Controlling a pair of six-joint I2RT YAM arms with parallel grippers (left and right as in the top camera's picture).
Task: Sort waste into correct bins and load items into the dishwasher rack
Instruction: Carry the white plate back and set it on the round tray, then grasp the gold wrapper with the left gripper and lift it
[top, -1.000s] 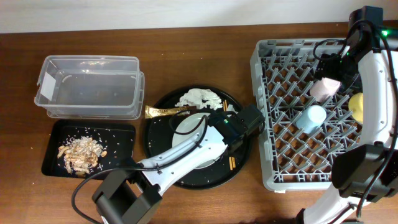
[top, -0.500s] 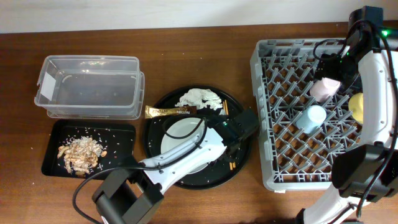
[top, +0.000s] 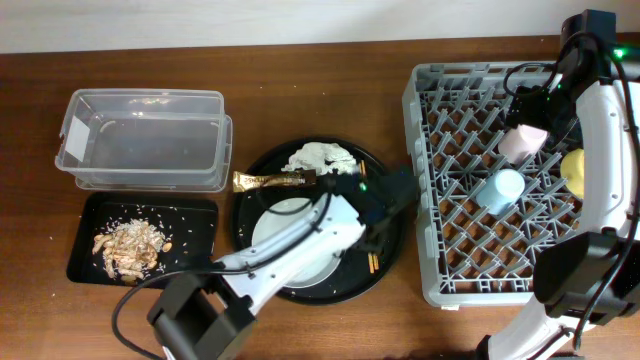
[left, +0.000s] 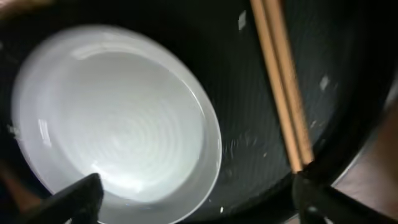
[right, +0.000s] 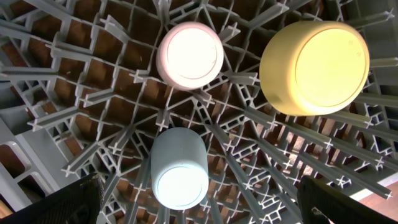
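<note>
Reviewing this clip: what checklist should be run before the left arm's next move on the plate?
1. Left tool open, empty: ok.
2. Plate free of scraps: ok.
3. Chopsticks apart from plate: ok.
4. Tool lined up on plate rim: cannot tell.
5. Free pegs in rack: ok.
6. Tissue and wrapper binned: not ok, both on round tray.
</note>
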